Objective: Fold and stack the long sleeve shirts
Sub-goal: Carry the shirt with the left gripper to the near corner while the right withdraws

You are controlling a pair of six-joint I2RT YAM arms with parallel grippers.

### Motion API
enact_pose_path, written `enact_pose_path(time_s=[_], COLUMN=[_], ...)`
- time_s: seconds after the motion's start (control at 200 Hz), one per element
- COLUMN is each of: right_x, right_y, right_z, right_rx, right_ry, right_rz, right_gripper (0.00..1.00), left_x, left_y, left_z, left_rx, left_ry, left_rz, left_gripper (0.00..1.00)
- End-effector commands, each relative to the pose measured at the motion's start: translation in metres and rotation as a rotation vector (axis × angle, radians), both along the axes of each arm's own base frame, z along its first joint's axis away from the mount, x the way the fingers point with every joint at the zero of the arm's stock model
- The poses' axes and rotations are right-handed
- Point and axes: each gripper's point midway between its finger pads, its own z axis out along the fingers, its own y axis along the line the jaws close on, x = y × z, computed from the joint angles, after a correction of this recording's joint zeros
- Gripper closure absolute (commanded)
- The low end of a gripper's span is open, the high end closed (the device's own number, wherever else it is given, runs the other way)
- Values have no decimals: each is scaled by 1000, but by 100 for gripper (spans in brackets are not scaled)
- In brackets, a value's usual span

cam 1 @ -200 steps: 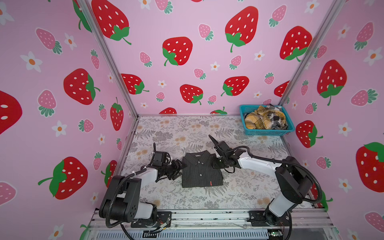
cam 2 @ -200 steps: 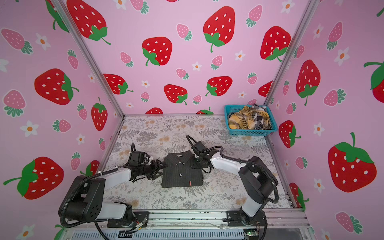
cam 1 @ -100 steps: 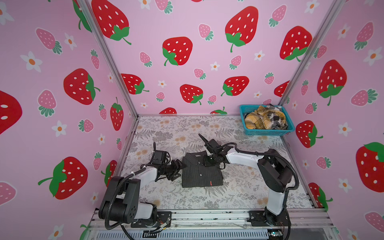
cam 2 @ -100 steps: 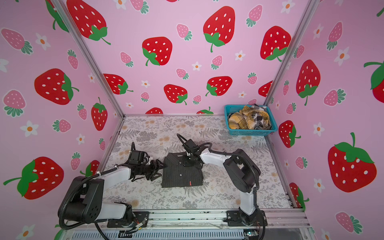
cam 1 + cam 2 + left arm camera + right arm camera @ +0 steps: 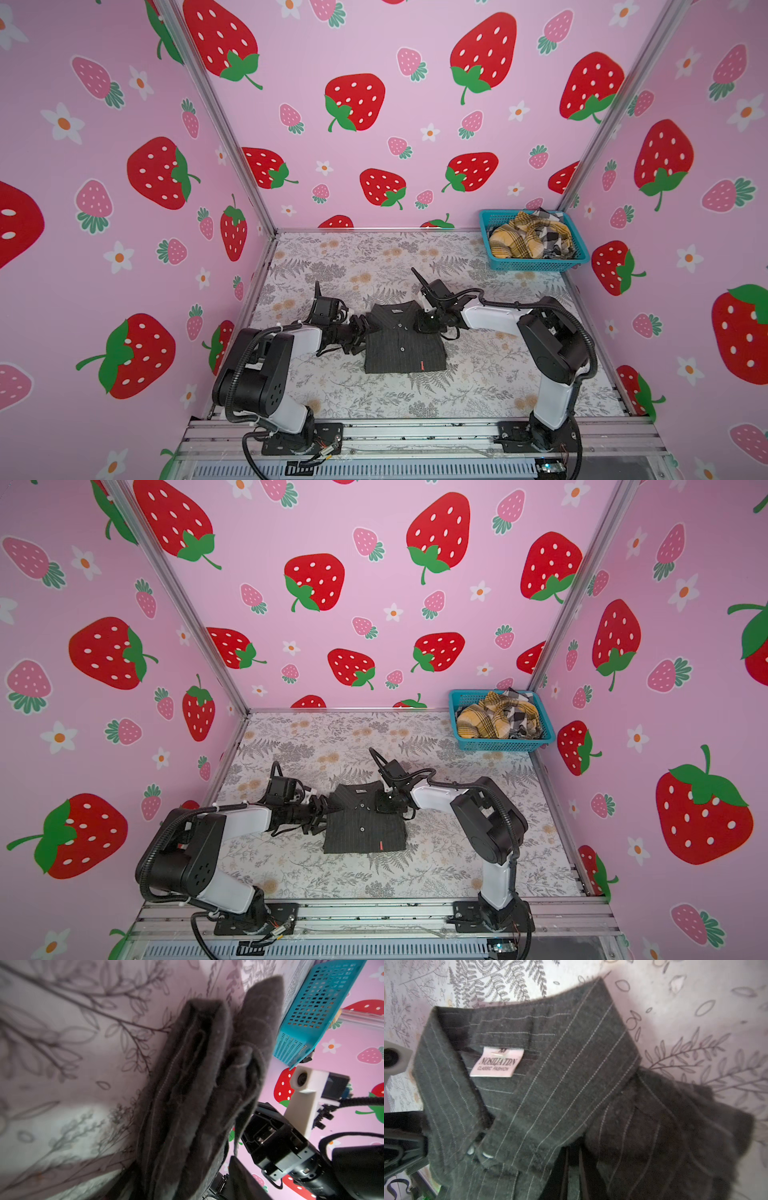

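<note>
Floral worktop (image 5: 374, 266) carries one charcoal pinstriped shirt (image 5: 399, 345), folded into a rectangle near the middle with its collar toward the back. One teal basket (image 5: 536, 264) in the far right corner holds two more, both crumpled: a yellow plaid shirt (image 5: 515, 241) and a black-and-white check shirt (image 5: 555, 237). Two arms flank the folded one: the right end effector (image 5: 424, 327) rests clenched on its shoulder, while the left end effector (image 5: 361, 330) meets the opposite edge — released or clenched, I cannot tell.
</note>
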Motion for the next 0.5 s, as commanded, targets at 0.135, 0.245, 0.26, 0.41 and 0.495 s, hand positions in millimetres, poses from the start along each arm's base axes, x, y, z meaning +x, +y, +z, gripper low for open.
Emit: enact_pose_path(time_s=[0.135, 0.245, 0.26, 0.41, 0.495], right_x=[-20, -19, -18, -10, -9], right_y=[-37, -32, -31, -28, -35], right_z=[-48, -35, -32, 19, 39], right_rx=[-149, -112, -101, -24, -22], right_ry=[104, 79, 71, -40, -84], right_rz=[-40, -26, -26, -27, -31], right_gripper=[85, 87, 87, 83, 75], left_x=[-36, -25, -24, -9, -1], left_y=[33, 31, 31, 28, 26], left_z=[-62, -46, -44, -22, -8], left_rx=[241, 245, 247, 279, 298], left_ry=[216, 156, 151, 79, 21], left_rz=[85, 81, 76, 26, -2], left_gripper=[66, 79, 81, 92, 100])
